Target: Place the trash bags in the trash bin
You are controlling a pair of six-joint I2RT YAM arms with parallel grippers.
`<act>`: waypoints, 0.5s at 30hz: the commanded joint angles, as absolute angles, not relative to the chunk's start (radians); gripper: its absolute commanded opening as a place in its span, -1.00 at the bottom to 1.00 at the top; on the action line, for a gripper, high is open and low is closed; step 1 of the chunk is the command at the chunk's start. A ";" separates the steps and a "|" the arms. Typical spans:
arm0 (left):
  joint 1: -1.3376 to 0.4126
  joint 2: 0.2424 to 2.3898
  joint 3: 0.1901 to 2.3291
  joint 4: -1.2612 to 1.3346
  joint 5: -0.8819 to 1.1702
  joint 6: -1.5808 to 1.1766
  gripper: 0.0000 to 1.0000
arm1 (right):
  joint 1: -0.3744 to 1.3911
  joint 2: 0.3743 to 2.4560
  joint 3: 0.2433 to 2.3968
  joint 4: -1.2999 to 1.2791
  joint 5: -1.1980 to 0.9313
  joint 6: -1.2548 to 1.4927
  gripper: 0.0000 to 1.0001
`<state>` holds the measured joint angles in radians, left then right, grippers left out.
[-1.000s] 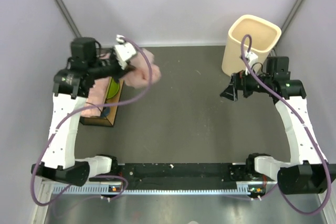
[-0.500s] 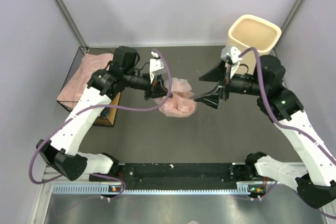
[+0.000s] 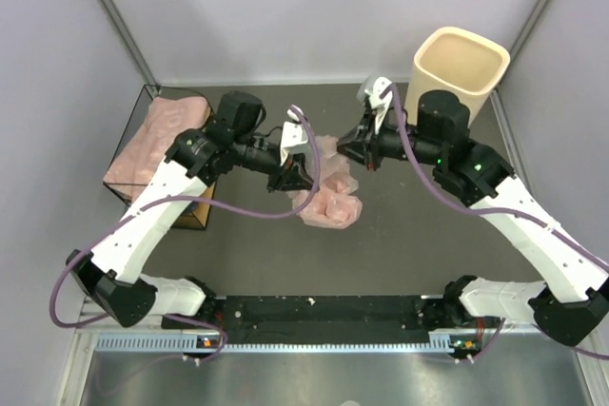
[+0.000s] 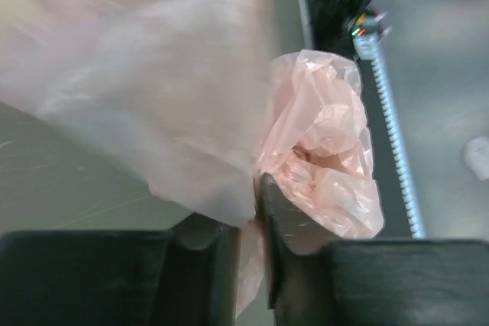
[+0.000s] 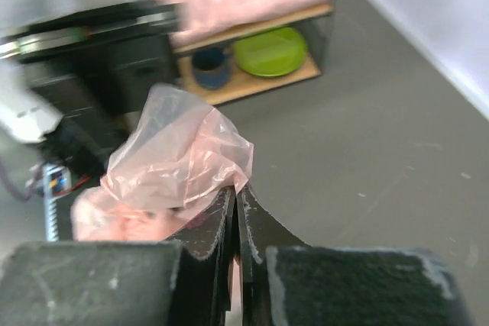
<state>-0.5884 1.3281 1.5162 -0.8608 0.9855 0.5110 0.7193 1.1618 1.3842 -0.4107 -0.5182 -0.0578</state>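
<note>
One crumpled pale pink trash bag [image 3: 331, 204] hangs above the table's middle between both grippers. My left gripper [image 3: 297, 178] reaches in from the left. In the left wrist view its jaws [image 4: 244, 211] stand only a sliver apart, with pink film [image 4: 325, 158] caught between them. My right gripper [image 3: 350, 151] comes from the right and is shut on the bag's upper edge; film [image 5: 176, 158] bulges from its closed tips [image 5: 235, 192]. A folded stack of trash bags [image 3: 157, 135] lies at the far left. The cream trash bin [image 3: 460, 68] stands upright at the back right, apart from both grippers.
The stack rests on a dark wire-framed box with orange-brown sides [image 3: 176, 211] at the left. A green plate [image 5: 271, 50] and a blue cup [image 5: 210, 66] sit on the shelf under the stack. Pale walls close in the table on three sides.
My right arm swung left from beside the bin to the bag and shut on it. The left arm carried the bag from the box to the middle, and its jaws eased slightly.
</note>
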 commanded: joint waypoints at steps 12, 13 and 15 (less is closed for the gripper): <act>-0.574 0.868 1.040 -0.531 0.511 0.548 0.15 | 0.434 1.097 1.511 -0.215 -0.574 0.262 -1.00; -0.566 0.873 1.049 -0.488 0.497 0.498 0.16 | 0.434 1.094 1.508 -0.210 -0.581 0.258 -1.00; -0.566 0.899 1.074 -0.375 0.413 0.361 0.44 | 0.434 1.075 1.499 -0.168 -0.636 0.253 -1.00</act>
<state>-0.5774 0.8619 1.0290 -0.6640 0.5625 0.6056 0.4316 1.1053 1.5173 -0.2630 -0.5488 0.2218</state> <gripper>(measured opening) 0.582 0.005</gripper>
